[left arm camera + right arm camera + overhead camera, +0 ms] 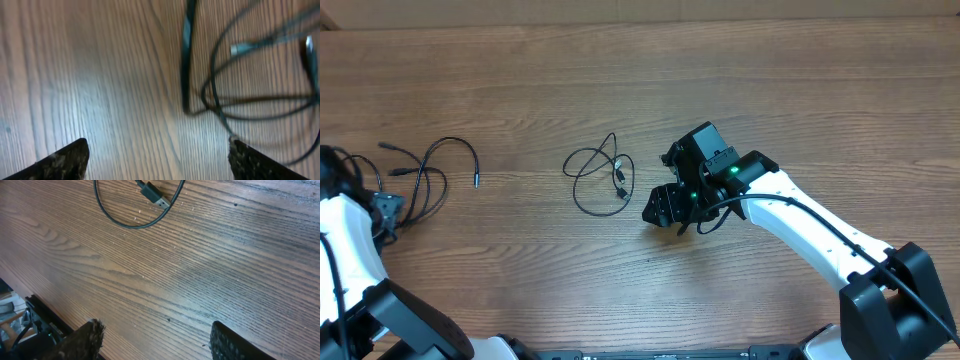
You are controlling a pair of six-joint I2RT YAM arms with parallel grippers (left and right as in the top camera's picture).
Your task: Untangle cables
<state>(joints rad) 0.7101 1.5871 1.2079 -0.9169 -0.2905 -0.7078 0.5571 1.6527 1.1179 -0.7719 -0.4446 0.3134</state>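
Near the left edge of the tabletop (640, 80) lies a left cluster of cables (420, 175): thin black strands that cross one another in loose arcs, with small plug ends pointing outward. The left gripper (385, 210) sits just beside it, on the side nearer the robot. In the blurred left wrist view its fingers (65, 160) stand wide apart with bare wood between them and nothing held. The crossing strands (186, 60) lie ahead and off to one side, so the gripper is probably lined up to reach in where the cords overlap. Near the middle of the tabletop, well apart from that cluster, a looped cable (618, 180) rests in a slack coil with its USB plug (152, 192) lying inside the ring. It looks largely free of the others. Just to its right the right gripper (665, 205) hangs low over the wood with its jaws parted and empty. The loop (130, 226) lies a little beyond the fingertips (87, 337), a stance that would suit pinning or dragging this cord while the left side gets sorted.
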